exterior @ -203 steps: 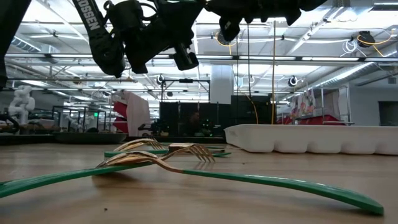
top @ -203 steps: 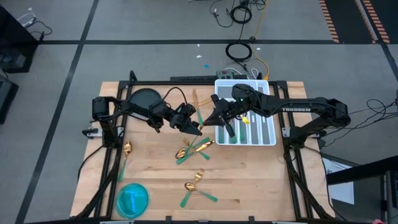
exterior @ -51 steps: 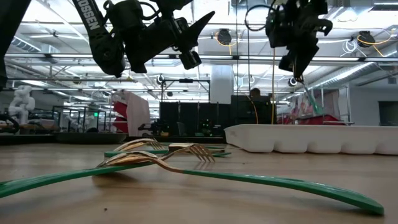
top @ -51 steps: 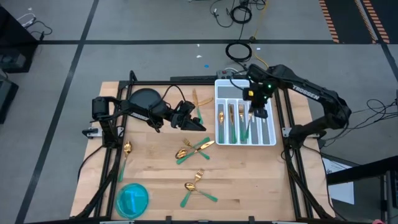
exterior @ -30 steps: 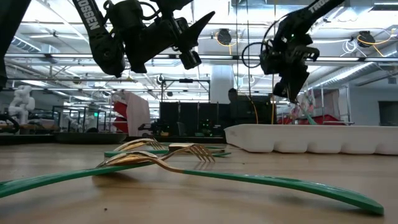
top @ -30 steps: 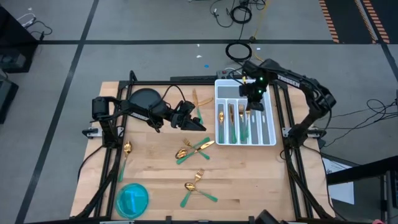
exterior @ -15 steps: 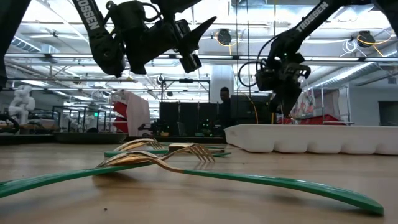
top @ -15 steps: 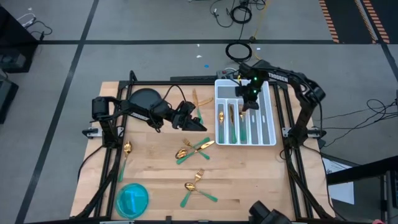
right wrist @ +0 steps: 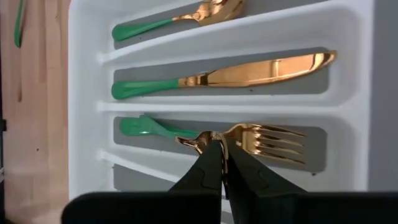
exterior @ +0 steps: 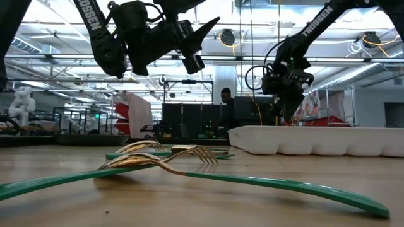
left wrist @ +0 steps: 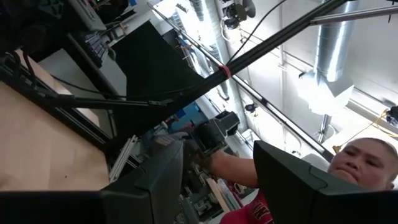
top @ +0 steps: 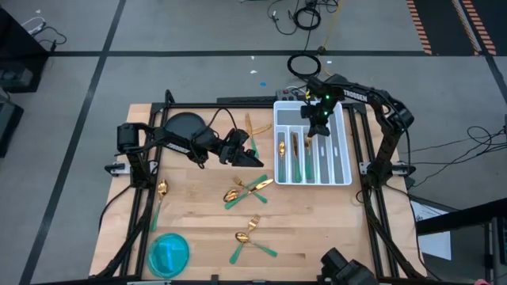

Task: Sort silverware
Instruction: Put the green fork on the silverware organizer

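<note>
Right hand (top: 315, 127), pressed together on a fork, poised over white tray (top: 346, 178) at two o'clock, not yet released. Left hand (top: 255, 160) spread, waiting mid-table. Next, probably: fetching loose silverware (top: 244, 190) from table (top: 198, 222) centre.

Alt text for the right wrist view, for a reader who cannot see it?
The right claw, shut on a gold fork, hangs over a white tray whose slots hold a spoon, a knife and forks, all gold with green handles.
</note>
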Robot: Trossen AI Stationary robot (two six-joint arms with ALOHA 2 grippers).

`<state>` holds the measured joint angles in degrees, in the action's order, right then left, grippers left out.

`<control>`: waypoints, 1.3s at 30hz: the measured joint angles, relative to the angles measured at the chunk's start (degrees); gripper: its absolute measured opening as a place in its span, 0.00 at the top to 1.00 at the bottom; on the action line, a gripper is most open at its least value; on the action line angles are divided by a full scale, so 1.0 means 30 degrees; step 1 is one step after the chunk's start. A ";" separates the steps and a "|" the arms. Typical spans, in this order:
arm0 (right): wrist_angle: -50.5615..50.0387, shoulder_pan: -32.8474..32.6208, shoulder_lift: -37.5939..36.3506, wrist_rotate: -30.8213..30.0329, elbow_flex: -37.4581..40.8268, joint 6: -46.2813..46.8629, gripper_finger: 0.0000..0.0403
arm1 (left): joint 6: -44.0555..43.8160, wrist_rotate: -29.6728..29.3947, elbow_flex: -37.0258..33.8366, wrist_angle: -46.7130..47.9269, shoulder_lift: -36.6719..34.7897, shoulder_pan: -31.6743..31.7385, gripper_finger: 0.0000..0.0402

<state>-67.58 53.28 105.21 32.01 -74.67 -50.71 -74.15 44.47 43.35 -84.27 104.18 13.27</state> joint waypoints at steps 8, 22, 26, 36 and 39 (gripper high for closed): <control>0.0675 0.0530 0.0000 -0.0175 0.0000 0.0137 1.00 | 0.0022 0.0000 0.0000 0.0357 0.0007 0.0003 0.50; 0.1647 0.0192 -0.0015 -0.2639 0.0000 0.1353 1.00 | 0.0525 -0.0160 0.0000 0.0434 0.0007 0.0003 0.50; 0.1920 -0.0103 -0.0029 -0.2992 0.0000 0.1553 1.00 | 0.0577 -0.0190 0.0000 0.0430 0.0007 0.0003 0.50; 0.2480 -0.1216 -0.0036 -0.4087 -0.0015 0.2436 1.00 | 0.0867 -0.0335 0.0000 0.0430 0.0015 0.0003 0.50; 0.2488 -0.1422 -0.0036 -0.4510 -0.0015 0.2599 1.00 | 0.0867 -0.0342 0.0000 0.0430 0.0015 0.0003 0.50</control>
<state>-60.12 49.01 105.10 18.48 -74.72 -42.92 -71.55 43.44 43.35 -82.98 104.22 13.28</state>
